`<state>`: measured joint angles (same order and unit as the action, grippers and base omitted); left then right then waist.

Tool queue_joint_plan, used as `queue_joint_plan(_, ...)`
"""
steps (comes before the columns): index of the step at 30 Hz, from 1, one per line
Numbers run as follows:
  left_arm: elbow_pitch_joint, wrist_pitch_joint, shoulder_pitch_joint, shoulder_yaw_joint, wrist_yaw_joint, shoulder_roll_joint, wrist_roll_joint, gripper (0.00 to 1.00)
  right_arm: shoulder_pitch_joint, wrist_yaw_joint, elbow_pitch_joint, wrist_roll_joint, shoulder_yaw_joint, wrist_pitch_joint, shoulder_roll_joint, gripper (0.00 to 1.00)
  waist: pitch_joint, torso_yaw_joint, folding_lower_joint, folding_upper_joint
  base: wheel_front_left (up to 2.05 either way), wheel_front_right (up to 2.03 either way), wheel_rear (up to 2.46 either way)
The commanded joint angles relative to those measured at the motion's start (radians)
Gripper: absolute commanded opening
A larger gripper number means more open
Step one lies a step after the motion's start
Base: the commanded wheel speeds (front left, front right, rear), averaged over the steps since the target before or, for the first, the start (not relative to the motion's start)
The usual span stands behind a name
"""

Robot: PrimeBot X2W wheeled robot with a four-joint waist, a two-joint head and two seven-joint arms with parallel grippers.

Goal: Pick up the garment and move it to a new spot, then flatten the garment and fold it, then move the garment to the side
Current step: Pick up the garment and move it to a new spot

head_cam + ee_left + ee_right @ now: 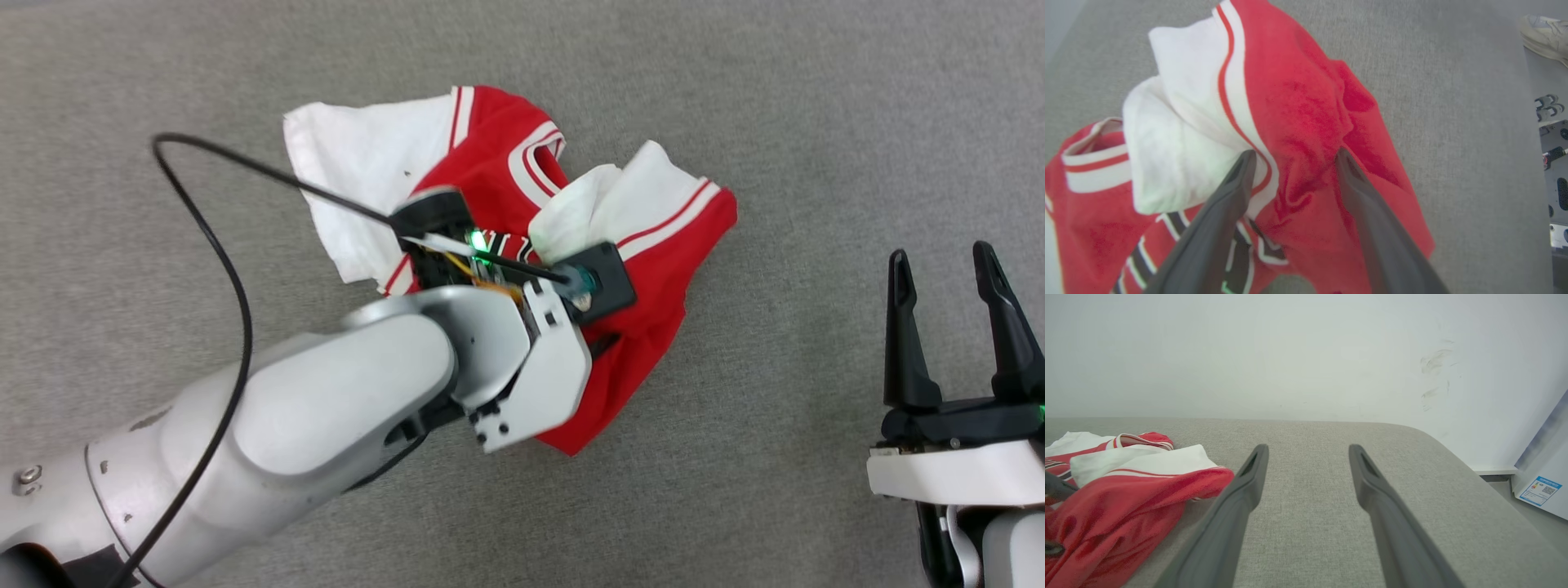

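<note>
The garment (522, 175) lies crumpled on the grey fabric surface (816, 122), red with white sleeves and striped trim; black white-outlined lettering peeks out in the left wrist view. My left wrist (531, 367) hangs directly over the garment and hides its own fingers in the head view. Seen from the left wrist, the left gripper (1295, 157) is open, its fingertips (1247, 161) resting on or just above the garment (1306, 106), one at a white sleeve edge, the other on red cloth. My right gripper (947, 261) stands open, apart from the garment (1126, 490) and to its right.
A black cable (237, 286) loops from the left arm over the surface. A pale wall (1290, 355) stands behind the surface, whose rounded edge (1453, 457) drops off beside a white labelled box (1541, 490). A shoe (1543, 34) shows beyond the surface.
</note>
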<state>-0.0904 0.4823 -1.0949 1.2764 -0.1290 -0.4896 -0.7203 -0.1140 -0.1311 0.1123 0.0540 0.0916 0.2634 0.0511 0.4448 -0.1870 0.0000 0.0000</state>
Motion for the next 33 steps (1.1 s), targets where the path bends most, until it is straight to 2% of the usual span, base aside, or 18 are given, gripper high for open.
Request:
queue_joint_plan(1,-0.001,-0.051,0.004,-0.023,0.006,0.005,0.015,1.00,0.011,0.001,-0.002,-0.007,0.005,0.002,-0.002,1.00,-0.035,0.022,0.0000,0.0000,0.00,0.00,0.00)
queue_joint_plan(3,0.004,-0.150,0.023,-0.051,0.032,0.010,0.039,1.00,0.025,0.001,-0.003,-0.015,0.010,0.002,-0.002,1.00,-0.064,0.036,0.0000,0.0000,0.00,0.00,0.00)
queue_joint_plan(5,0.014,-0.246,0.042,-0.085,0.081,0.010,0.064,1.00,0.040,0.001,-0.003,-0.020,0.018,0.002,-0.002,1.00,-0.089,0.050,0.0000,0.0000,0.00,0.00,0.00)
queue_joint_plan(12,0.023,-0.572,0.163,-0.214,0.326,-0.012,0.157,1.00,0.068,0.001,-0.004,-0.029,0.041,0.002,-0.002,1.00,-0.148,0.099,0.0000,0.0000,0.00,0.00,0.00)
queue_joint_plan(15,-0.004,-0.674,0.232,-0.250,0.436,-0.029,0.192,1.00,0.077,0.001,-0.006,-0.032,0.049,0.002,-0.002,1.00,-0.170,0.116,0.0000,0.0000,0.00,0.00,0.00)
queue_joint_plan(20,-0.010,-0.742,0.378,-0.346,0.598,-0.042,0.193,1.00,0.097,0.001,-0.010,-0.034,0.066,0.002,-0.002,1.00,-0.203,0.140,0.0000,0.0000,0.00,0.00,0.00)
queue_joint_plan(23,0.031,-0.748,0.471,-0.433,0.677,-0.039,0.217,1.00,0.104,0.001,-0.010,-0.034,0.076,0.002,-0.002,1.00,-0.221,0.151,0.0000,0.0000,0.00,0.00,0.00)
queue_joint_plan(25,0.064,-0.749,0.547,-0.502,0.712,-0.032,0.244,1.00,0.114,0.001,-0.009,-0.030,0.081,0.002,-0.002,1.00,-0.228,0.159,0.0000,0.0000,0.00,0.00,0.00)
queue_joint_plan(28,0.103,-0.747,0.648,-0.596,0.734,-0.010,0.288,1.00,0.119,0.001,-0.011,-0.021,0.081,0.002,-0.002,1.00,-0.238,0.167,0.0000,0.0000,0.00,0.00,0.00)
queue_joint_plan(33,0.138,-0.748,0.802,-0.738,0.716,0.047,0.370,1.00,0.138,0.001,-0.017,-0.002,0.074,0.002,-0.002,1.00,-0.257,0.177,0.0000,0.0000,0.00,0.00,0.00)
